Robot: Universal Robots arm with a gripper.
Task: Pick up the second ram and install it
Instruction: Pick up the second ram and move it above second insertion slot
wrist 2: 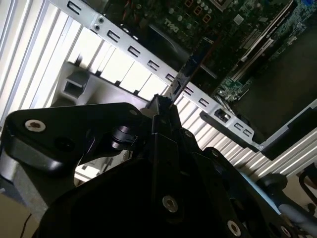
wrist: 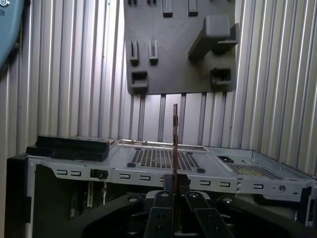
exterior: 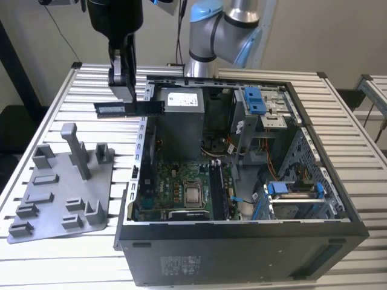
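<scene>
Pickup was done: the claw (exterior: 123, 95) pinched the ram (exterior: 144, 107), held level at its fingertips above the case (exterior: 242, 254) rim, not yet seated in the board (exterior: 175, 187) below.

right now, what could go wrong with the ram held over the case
The second ram, pinched in the end effector, hangs across the case's metal side wall; lowering here could clip it. The grip is narrow on a long stick, so it might tilt and miss its slot.
</scene>
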